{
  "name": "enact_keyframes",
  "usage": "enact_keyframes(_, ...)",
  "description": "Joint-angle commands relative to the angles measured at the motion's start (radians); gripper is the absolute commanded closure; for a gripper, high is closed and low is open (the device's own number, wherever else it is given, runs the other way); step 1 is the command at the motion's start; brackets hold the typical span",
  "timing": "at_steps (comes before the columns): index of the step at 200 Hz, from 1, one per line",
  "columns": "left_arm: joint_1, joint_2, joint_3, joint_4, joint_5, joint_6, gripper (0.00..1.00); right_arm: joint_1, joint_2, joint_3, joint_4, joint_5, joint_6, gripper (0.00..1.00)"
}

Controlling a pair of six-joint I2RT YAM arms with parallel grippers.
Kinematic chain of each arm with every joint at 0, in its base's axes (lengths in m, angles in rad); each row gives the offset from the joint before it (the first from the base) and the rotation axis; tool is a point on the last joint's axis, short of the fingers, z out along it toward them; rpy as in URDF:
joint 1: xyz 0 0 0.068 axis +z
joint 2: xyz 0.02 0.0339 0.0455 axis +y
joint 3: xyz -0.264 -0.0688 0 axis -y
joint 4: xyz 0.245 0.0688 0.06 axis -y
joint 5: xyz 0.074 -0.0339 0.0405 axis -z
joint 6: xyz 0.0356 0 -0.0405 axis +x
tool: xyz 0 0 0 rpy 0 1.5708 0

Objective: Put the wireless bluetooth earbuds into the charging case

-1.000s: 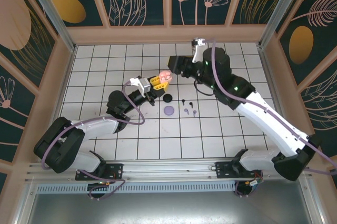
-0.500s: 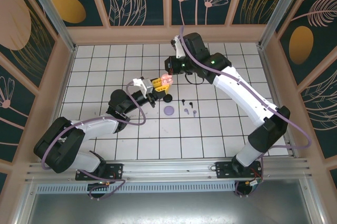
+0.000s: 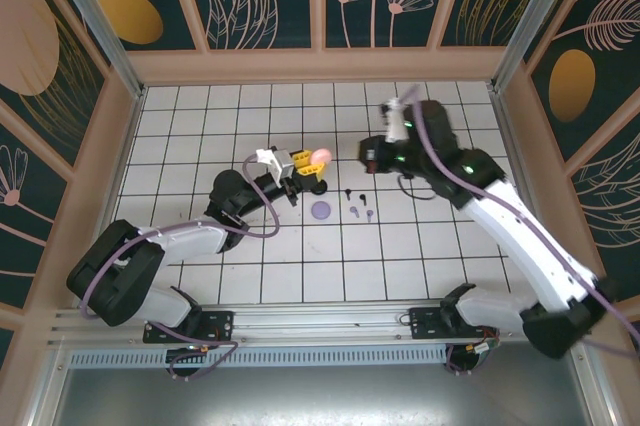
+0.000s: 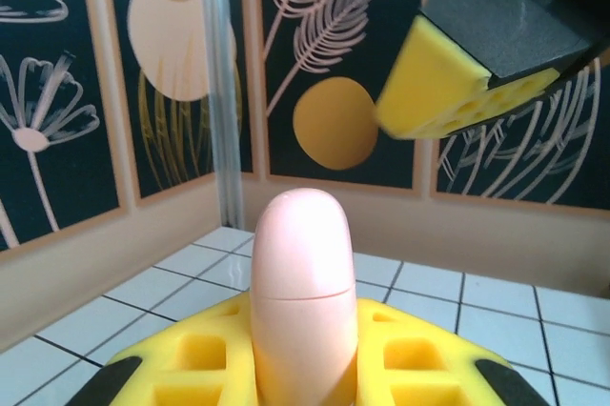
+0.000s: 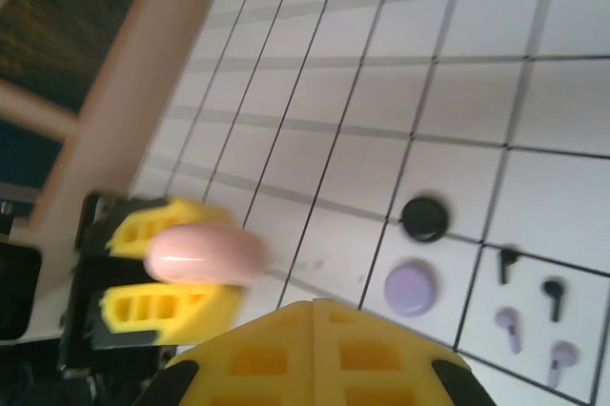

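- The left gripper (image 3: 305,160) stays pinched on the pink case (image 3: 320,155), holding it on edge above the tiled table (image 3: 200,116), left of centre. A second ago this case stood open. Now its two halves meet along a thin seam.
- The right gripper (image 3: 369,158) has drawn back to the right of that case and hangs apart from it, jaws pressed together on nothing.
- My reading is that the pink pair is shut inside, as the buds lying loose are black and lilac. The pink case looks ready to be set down.
- Just nearer than the held case lie the black case (image 3: 318,186) and, nearer still, the lilac case (image 3: 321,211). Both look shut.
- Right of them lie the black earbuds (image 3: 348,193) and, slightly nearer, the lilac earbuds (image 3: 354,212).
- In the way: both remaining lids probably need opening first. The four buds lie close together, so picking one may nudge its neighbour.
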Motion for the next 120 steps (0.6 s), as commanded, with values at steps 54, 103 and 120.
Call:
enact_keyframes(54, 0.013, -0.048, -0.009, -0.225, -0.383, -0.259, 1.0, -0.03, -0.076, -0.297, 0.211, 0.009, 0.157, 0.83)
enact_keyframes(103, 0.16, 0.039, 0.057, -0.514, -0.277, -0.528, 1.0, -0.03, -0.085, -0.444, 0.281, -0.018, 0.18, 0.68)
enact_keyframes(120, 0.226, 0.102, 0.079, -0.554, -0.166, -0.593, 1.0, -0.03, -0.088, -0.466, 0.292, -0.019, 0.178, 0.66)
